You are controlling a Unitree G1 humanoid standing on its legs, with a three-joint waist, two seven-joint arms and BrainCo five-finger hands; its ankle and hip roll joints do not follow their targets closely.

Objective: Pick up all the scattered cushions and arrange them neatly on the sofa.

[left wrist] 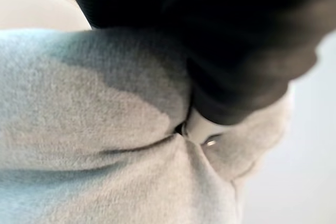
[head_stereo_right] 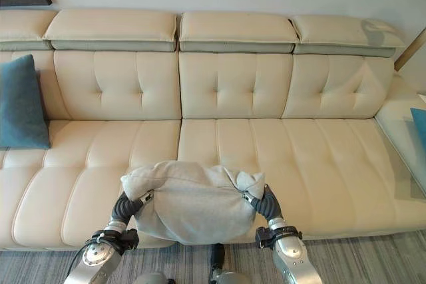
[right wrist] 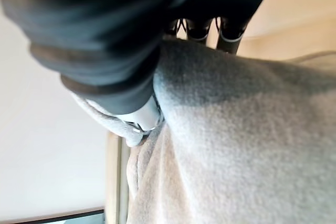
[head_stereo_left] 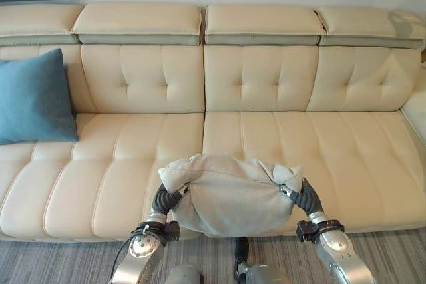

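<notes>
Grey cushion (head_stereo_left: 229,197) apparently pinched between both hands.

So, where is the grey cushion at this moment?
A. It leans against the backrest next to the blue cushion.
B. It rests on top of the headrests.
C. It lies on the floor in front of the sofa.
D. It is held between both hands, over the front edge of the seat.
D: the grey cushion sits between the left hand and the right hand above the front of the sofa seat; the blue cushion leans alone at the backrest.
</notes>
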